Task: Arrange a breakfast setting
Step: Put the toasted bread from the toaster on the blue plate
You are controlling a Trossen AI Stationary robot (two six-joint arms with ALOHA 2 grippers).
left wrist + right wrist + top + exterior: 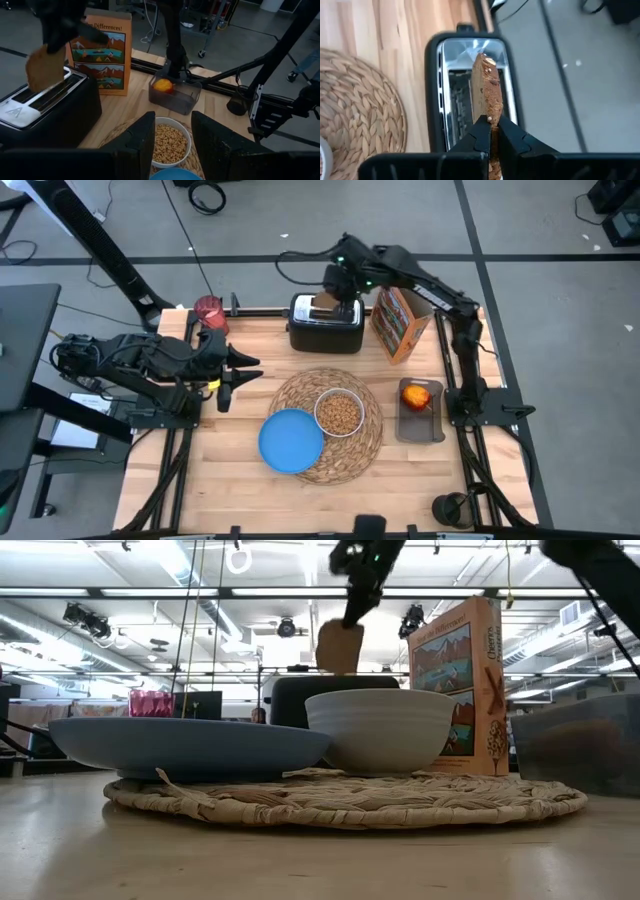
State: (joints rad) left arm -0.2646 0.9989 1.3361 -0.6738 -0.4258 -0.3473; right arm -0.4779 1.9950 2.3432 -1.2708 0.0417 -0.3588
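Right gripper (491,131) is clenching the toast slice (486,90), a thin brown piece standing on edge, above the black toaster (325,322) at the table's far edge. Left gripper (238,376), part-open and empty, is waiting near the left edge.

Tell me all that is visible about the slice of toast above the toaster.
The brown toast slice is a flat, roughly square piece of bread with a darker crust edge and a grainy crumb. It stands upright on its edge, lifted clear above the slots of the black and silver toaster, not touching it. The right claw is shut on its edge; nothing else touches it. It hangs over the back of the wooden table, beside the cereal box.
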